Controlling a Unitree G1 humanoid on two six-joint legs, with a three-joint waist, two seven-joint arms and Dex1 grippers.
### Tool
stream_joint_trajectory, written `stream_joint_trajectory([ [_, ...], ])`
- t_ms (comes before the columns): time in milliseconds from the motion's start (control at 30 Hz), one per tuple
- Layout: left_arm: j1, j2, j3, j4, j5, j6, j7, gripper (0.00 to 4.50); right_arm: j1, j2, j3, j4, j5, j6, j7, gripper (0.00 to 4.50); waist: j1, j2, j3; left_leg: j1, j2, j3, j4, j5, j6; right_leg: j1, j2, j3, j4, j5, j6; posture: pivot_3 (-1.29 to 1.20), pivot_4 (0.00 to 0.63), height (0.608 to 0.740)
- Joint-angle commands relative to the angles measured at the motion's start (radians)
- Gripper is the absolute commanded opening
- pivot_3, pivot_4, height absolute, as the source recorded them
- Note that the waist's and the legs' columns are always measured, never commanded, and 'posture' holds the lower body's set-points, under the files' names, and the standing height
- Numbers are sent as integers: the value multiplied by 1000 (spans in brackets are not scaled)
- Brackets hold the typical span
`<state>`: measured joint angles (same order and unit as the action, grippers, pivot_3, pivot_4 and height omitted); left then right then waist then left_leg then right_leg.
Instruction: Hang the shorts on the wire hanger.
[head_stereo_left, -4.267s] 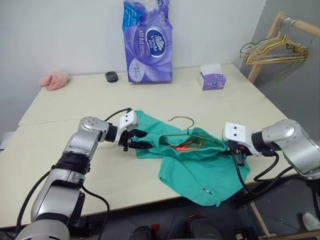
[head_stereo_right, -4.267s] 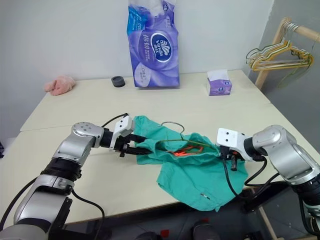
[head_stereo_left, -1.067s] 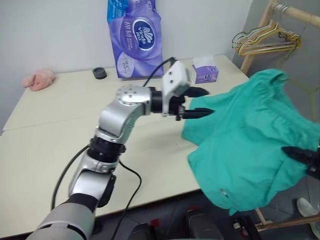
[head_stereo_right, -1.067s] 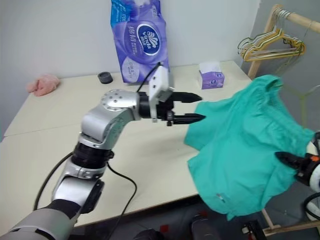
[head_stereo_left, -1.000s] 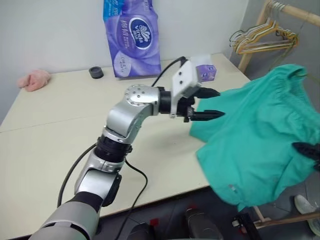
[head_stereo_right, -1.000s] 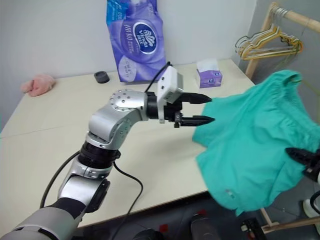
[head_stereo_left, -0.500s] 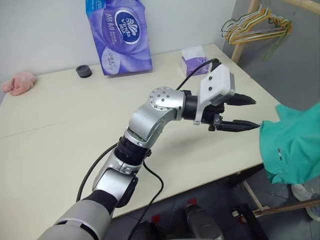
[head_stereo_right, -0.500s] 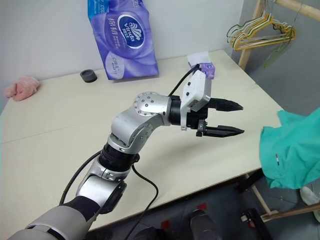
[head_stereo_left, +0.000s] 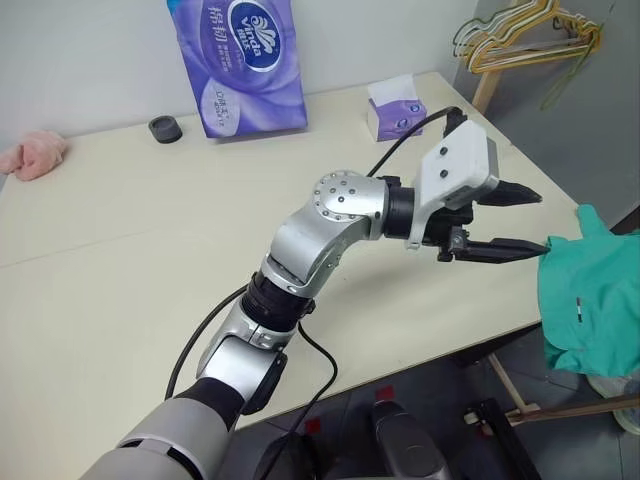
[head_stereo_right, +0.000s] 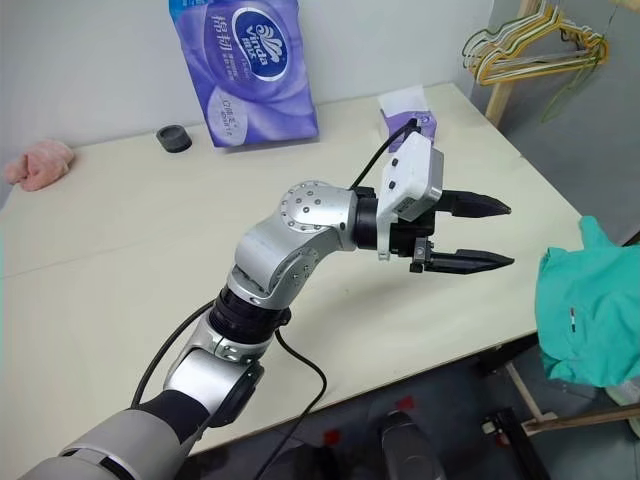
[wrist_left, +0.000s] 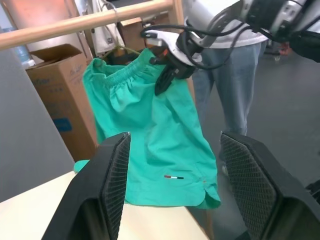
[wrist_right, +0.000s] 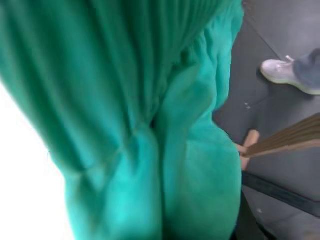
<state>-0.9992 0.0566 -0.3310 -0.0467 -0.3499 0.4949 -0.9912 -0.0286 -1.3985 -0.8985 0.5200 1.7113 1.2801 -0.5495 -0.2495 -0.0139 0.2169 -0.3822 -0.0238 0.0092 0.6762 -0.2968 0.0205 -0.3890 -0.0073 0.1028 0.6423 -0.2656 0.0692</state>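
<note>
The teal-green shorts (wrist_left: 150, 140) hang in the air off the table's right edge, waistband up and the small label low on one leg. In the left wrist view my right gripper (wrist_left: 161, 87) is shut on the gathered waistband. The shorts (head_stereo_left: 590, 295) also show at the right border of the head views. My left gripper (head_stereo_right: 490, 236) reaches out level over the table's right part, open and holding nothing, pointing at the shorts from a short gap away. The wire hanger is hidden.
Gold and pale hangers (head_stereo_left: 525, 40) hang on a wooden rack (wrist_left: 90, 22) behind the shorts. A person in jeans (wrist_left: 235, 90) stands close by, beside a cardboard box (wrist_left: 52, 85). On the table (head_stereo_left: 120, 250) are a purple tissue pack (head_stereo_left: 250, 60), a tissue box (head_stereo_left: 395, 105), a black ring (head_stereo_left: 165, 128) and a pink cloth (head_stereo_left: 30, 158).
The shorts went from hanging over the table's right part to beyond its edge, carried right by my right gripper. My open left gripper followed to the right. The head camera also turned.
</note>
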Motion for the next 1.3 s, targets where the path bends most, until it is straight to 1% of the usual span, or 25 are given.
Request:
stream_joint_trajectory([
  [33, -39, -22, 0, -16, -14, -3, 5, 3014, -41, -18, -9, 36, -101, 38, 88, 0, 2, 0, 3, 0, 0, 0, 0, 0, 0, 0, 0, 0, 0, 0, 1, -332, 257, 740],
  [133, -45, -28, -4, -6, -7, -13, -1, 3014, -63, -3, -22, 30, -163, 78, 123, 0, 3, 0, 5, -1, -1, 1, 0, -1, 1, 0, -1, 1, -1, -1, 2, -335, 260, 740],
  [300, -68, -49, -9, 31, -4, -35, -11, 3014, -75, 13, -51, -18, -325, 83, 175, 0, 4, 0, 6, -1, -1, 1, 0, -2, 1, 0, -1, 0, -2, -1, 3, -349, 257, 740],
  [367, -73, -57, -12, 41, -2, -43, -12, 3057, -78, 21, -75, -33, -367, 103, 192, 589, 4, 0, 6, -1, -1, 1, 0, -2, 1, 0, -1, 0, -2, -1, 3, -350, 257, 740],
  [400, -77, -61, -14, 47, 0, -48, -13, 3057, -83, 27, -92, -43, -384, 115, 200, 774, 4, 0, 6, -1, -1, 1, 0, -2, 1, 0, -1, 0, -2, -1, 3, -349, 255, 740],
  [567, -96, -86, -26, 91, 24, -96, -9, 3057, -110, 84, -244, -159, -428, 224, 161, 2404, 0, 1, 6, -1, -1, 1, -1, -2, 1, -1, -1, 1, -2, -2, 3, -365, 246, 740],
  [667, -104, -98, -26, 110, 30, -114, -13, 3057, -132, 142, -335, -281, -427, 314, 104, 3344, -1, 1, 6, -1, -1, 1, -1, -2, 1, -1, -1, 1, -1, -2, 3, -371, 241, 740],
  [767, -111, -107, -25, 127, 34, -129, -20, 3057, -123, 178, -378, -383, -392, 334, 52, 4320, -1, 1, 6, -1, -1, 1, -1, -2, 1, -1, -1, 1, -1, -2, 3, -382, 238, 740],
  [800, -114, -110, -25, 133, 35, -135, -24, 3057, -115, 185, -389, -426, -371, 334, 30, 4461, -2, 1, 6, -1, -1, 1, -1, -2, 1, -1, -1, 1, -1, -2, 3, -388, 235, 740],
  [900, -119, -117, -25, 150, 41, -152, -36, 3057, -70, 180, -393, -564, -352, 334, -2, 4461, -3, 1, 6, -2, -1, 1, -1, -2, 1, -2, -1, 2, -2, -2, 4, -397, 230, 740],
  [933, -121, -118, -26, 156, 43, -158, -40, 3057, -42, 164, -388, -619, -389, 334, 10, 4461, -4, 1, 6, -2, -1, 1, -1, -2, 1, -2, -1, 1, -2, -2, 4, -400, 227, 740],
  [1000, -123, -120, -28, 164, 47, -168, -44, 3057, -50, 161, -389, -676, -428, 334, -6, 4461, -5, 1, 6, -2, -1, 1, -1, -2, 1, -2, -1, 2, -1, -2, 4, -401, 225, 740],
  [1100, -125, -126, -29, 176, 51, -180, -48, 3057, -30, 121, -360, -785, -568, 316, 45, 4461, -5, 2, 5, -2, -1, 1, -1, -2, 1, -3, -1, 2, -2, -2, 4, -403, 217, 740],
  [1200, -124, -128, -27, 177, 49, -177, -54, 3057, -31, 82, -295, -870, -657, 246, 137, 4461, -7, 3, 5, -4, -1, 2, -1, -2, 1, -6, -1, 3, -1, -2, 4, -395, 209, 740],
  [1300, -122, -127, -24, 177, 51, -174, -56, 3057, -72, 63, -216, -924, -710, 181, 212, 4461, -12, 4, 4, -8, -1, 2, -1, -2, 1, -10, -1, 2, 0, -2, 4, -388, 204, 740],
])
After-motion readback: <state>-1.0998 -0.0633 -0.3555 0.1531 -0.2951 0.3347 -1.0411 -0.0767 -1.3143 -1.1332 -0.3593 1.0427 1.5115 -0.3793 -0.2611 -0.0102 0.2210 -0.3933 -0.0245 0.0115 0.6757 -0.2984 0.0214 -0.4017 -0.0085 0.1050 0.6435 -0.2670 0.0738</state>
